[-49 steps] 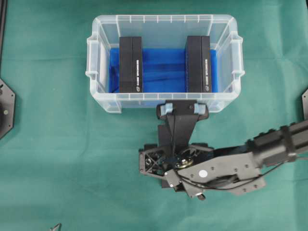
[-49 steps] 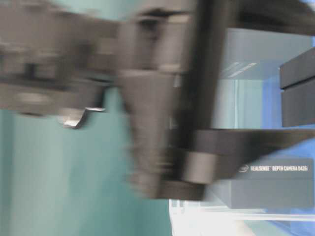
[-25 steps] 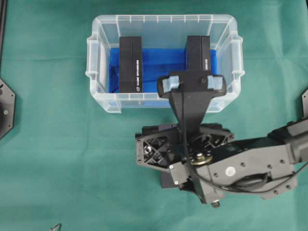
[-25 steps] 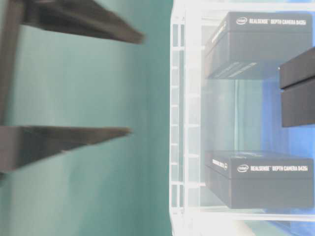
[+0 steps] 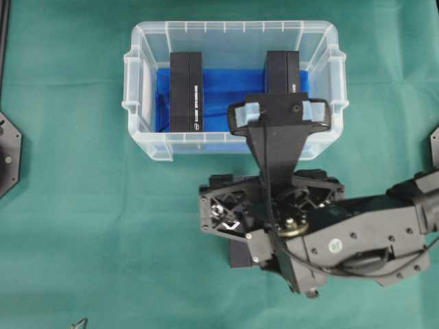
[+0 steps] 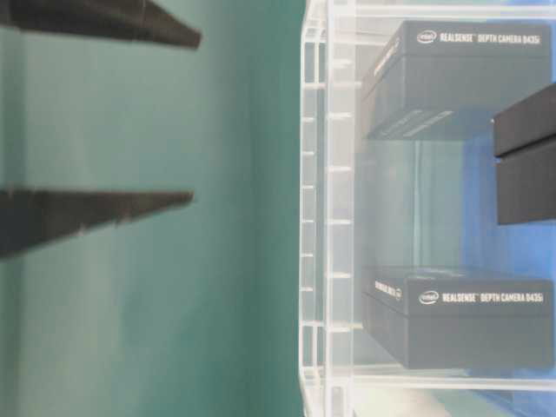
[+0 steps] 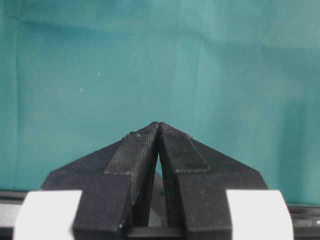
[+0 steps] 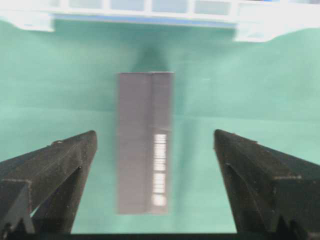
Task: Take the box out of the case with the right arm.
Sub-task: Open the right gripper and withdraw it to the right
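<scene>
Looking down, I see the green worktop point(image 5: 75, 226) carrying the clear case point(image 5: 140, 103), which holds two black boxes: one left point(image 5: 186, 92), one right point(image 5: 282, 72). A third box point(image 8: 145, 142) lies on the cloth outside the case, beneath my right arm point(image 5: 357, 236). Right jaws point(image 8: 155, 187) stand wide apart above it, gripping nothing. Left jaws point(image 7: 158, 131) are pressed together, empty.

I see a green cloth point(image 5: 82, 226) over the whole tabletop, lightly creased. At its left edge sits a black plate point(image 5: 8, 156), and a smaller dark piece point(image 5: 434, 147) pokes in at the right edge. A black strip point(image 5: 3, 27) runs down the far left corner. By the near edge, towards the left corner, lies a small grey bit point(image 5: 80, 323); I can't make out what it is.
</scene>
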`<state>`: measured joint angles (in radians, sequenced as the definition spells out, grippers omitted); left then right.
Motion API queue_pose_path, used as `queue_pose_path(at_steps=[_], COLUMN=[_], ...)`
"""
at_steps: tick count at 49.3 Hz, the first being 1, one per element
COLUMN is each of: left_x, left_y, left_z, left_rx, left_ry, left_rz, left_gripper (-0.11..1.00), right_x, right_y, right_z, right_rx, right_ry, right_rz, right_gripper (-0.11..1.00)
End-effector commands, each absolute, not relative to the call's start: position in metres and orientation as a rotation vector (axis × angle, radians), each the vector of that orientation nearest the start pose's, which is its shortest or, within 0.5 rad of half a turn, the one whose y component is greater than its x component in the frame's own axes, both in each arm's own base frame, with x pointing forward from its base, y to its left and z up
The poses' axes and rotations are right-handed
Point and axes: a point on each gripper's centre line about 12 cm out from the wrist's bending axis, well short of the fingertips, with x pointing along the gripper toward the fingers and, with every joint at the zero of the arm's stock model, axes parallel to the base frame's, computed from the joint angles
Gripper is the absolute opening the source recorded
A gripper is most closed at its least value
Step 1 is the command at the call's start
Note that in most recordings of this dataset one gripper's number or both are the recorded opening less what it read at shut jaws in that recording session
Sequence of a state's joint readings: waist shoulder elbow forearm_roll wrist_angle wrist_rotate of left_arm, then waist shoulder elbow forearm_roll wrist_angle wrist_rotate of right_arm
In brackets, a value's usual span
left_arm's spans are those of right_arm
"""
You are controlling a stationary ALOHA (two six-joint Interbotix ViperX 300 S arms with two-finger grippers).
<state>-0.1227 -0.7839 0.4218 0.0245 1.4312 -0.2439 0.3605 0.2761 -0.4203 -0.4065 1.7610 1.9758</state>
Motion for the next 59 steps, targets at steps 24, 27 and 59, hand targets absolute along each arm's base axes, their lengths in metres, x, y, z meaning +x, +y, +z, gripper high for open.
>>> queue_pose_path(at_steps=[24,27,59], left_x=[0.168,0.168,0.163], left_y=[-0.018,-0.018,-0.017], left_z=[0.388,0.388,0.388], left_rx=[-0.141,-0.140,-0.142], left_ry=[1.056,1.056,1.047], left_rz=[0.039,0.038,0.038], left_gripper=[0.02,0.02,0.02], right_x=[0.319,0.309,0.276], right_y=[0.118,0.118,0.038], right_z=[0.352,0.349,0.341], right_rx=[1.052,1.059,1.073], right_ry=[0.791,0.802,0.833], right_rz=[-1.337,-1.315,-1.262], right_gripper=[0.92,0.92,0.92])
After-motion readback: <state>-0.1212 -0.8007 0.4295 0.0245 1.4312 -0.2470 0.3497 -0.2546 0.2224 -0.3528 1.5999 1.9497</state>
